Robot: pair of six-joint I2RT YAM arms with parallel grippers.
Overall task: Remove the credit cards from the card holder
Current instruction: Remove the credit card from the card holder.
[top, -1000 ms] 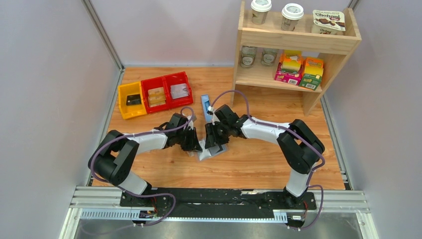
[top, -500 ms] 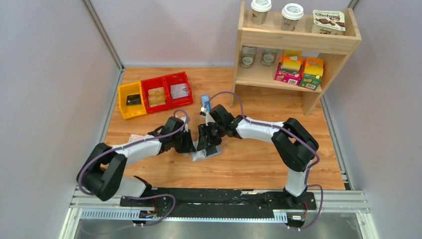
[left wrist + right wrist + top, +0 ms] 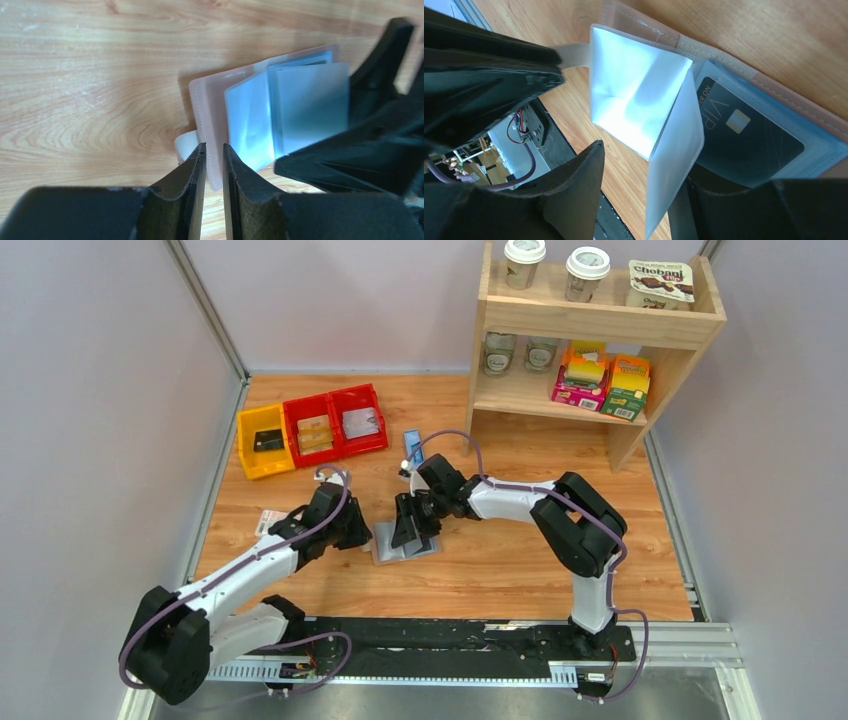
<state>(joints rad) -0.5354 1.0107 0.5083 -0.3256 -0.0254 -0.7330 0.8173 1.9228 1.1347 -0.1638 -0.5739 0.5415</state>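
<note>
looking down on the table: card holder spread open and flat, a little left of the middle and nearer the near edge than the far one. pale blue lining up, tan border round it, snap tab sticking out past the side toward the left arm.

left gripper low over the wood just beside that tab, fingers only a slit apart, nothing between them; not touching the holder as far as can be told.

right gripper down over the holder's middle, fingers well apart. between them, one clear sleeve lifted off the lining and standing up, leaning against one finger; gap open on its other side, so not pinched.

under the next sleeve, one dark credit card in its slot, "vip" and a small chip showing. cannot tell of any more in the other slots.

elsewhere: pink-and-white packet near the left edge, narrow blue box past the right gripper toward the far edge, one yellow and two red bins in the far left corner, wooden shelf at the far right corner.
</note>
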